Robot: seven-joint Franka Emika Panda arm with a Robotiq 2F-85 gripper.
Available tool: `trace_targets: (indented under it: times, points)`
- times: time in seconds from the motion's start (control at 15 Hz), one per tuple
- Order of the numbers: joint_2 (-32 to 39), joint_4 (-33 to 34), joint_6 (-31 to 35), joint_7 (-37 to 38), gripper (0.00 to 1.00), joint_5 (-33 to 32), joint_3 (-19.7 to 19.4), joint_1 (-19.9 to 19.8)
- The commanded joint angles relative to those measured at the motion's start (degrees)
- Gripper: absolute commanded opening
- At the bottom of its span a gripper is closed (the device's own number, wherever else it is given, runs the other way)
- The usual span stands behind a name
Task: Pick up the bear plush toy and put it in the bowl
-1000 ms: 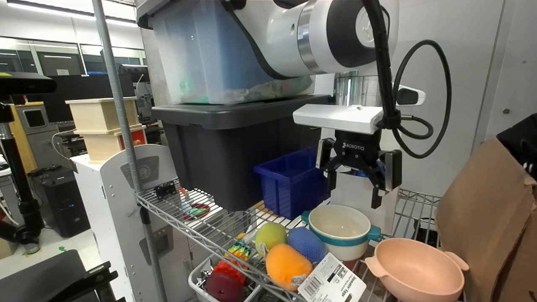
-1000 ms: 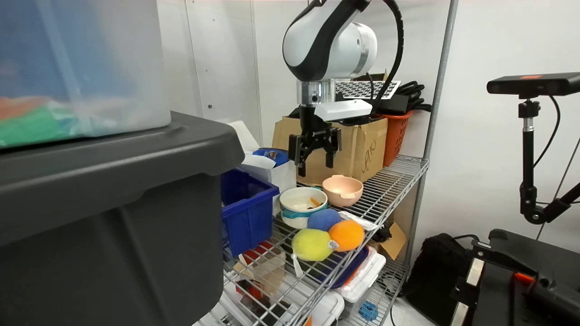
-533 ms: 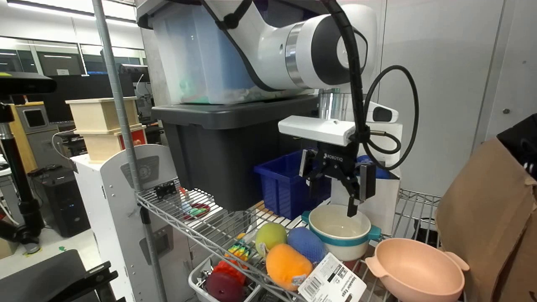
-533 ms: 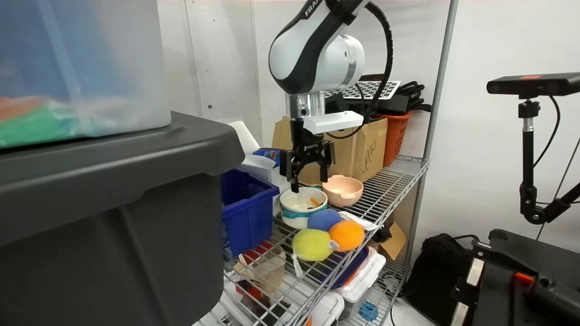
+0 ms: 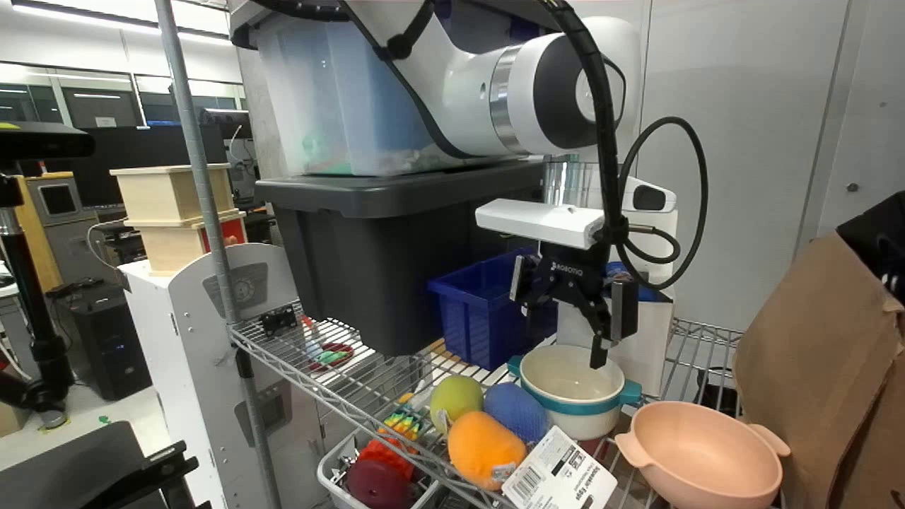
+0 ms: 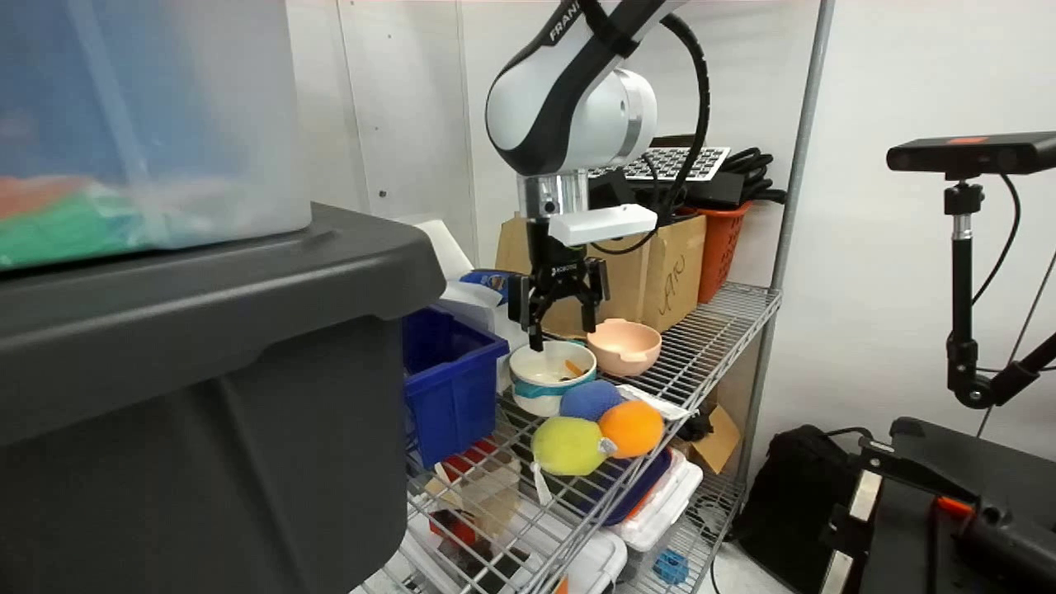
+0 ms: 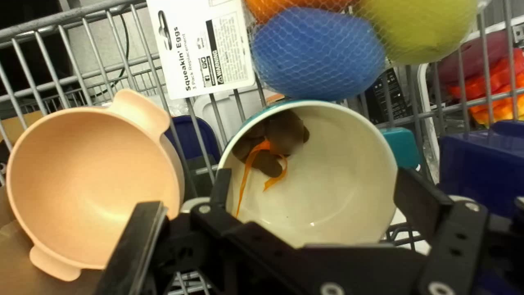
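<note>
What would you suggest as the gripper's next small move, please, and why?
I'd probably shift the open gripper slightly toward the blue toy and pink bowl before lowering: in the wrist view, the bear plush toy lies at that side of the cream-white bowl, off the gripper's midline.

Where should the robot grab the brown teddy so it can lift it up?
Probably around the plump middle of the bear, coming straight down from above. It lies off to one side inside the cream bowl, which would likely block a grab from the side. Avoid pulling just the orange ribbon: it's thin and might slip. The gripper hangs open above.
</note>
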Motion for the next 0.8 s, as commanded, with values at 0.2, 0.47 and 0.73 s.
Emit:
trace_targets:
  times: [0.2,0.47,0.73]
  points:
    - [4.0,5.7,-3.4,0.4,1.0,0.5,0.0,-1.2]
    - [5.2,4.5,-2.5,0.8,1.0,0.2,0.1,-0.2]
    - [5.9,5.3,-3.0,1.0,1.0,0.2,0.1,0.4]
